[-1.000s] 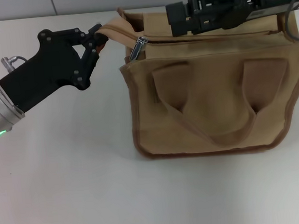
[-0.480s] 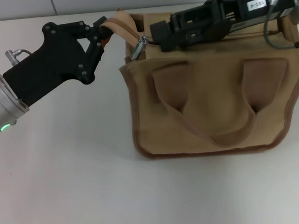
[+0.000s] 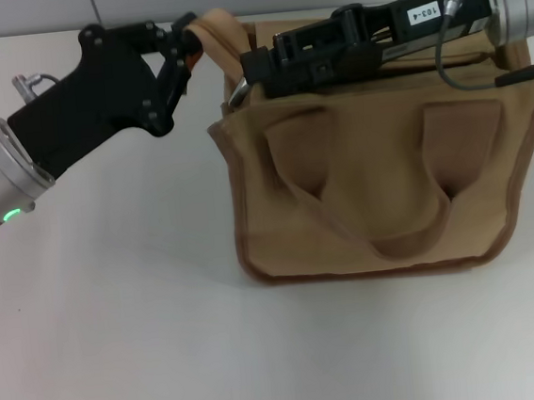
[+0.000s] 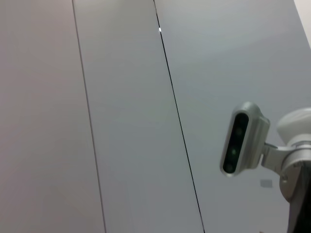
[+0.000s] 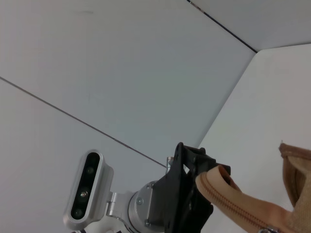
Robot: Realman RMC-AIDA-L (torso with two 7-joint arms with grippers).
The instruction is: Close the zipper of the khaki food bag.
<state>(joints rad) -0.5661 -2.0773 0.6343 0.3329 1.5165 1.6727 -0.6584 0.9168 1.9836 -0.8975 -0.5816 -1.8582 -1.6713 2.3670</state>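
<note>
Khaki food bag point(image 3: 370, 190) is judged soft, floppy; zipper point(image 3: 215, 27) tail is pinched by left gripper point(image 3: 188, 45). Right gripper point(image 3: 253, 74) at slider end; grip can't be told.

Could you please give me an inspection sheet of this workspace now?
Surface: white table.
Job's things: khaki food bag upright; zipper end tape pulled out sideways.
Clutter: nothing seen.
Grippers: left gripper shut on the zipper end tape; right gripper over the bag's top at the slider end, its fingers hidden.
Cables: grey cable looping at the right wrist.
Surroundings: grey panelled wall.
</note>
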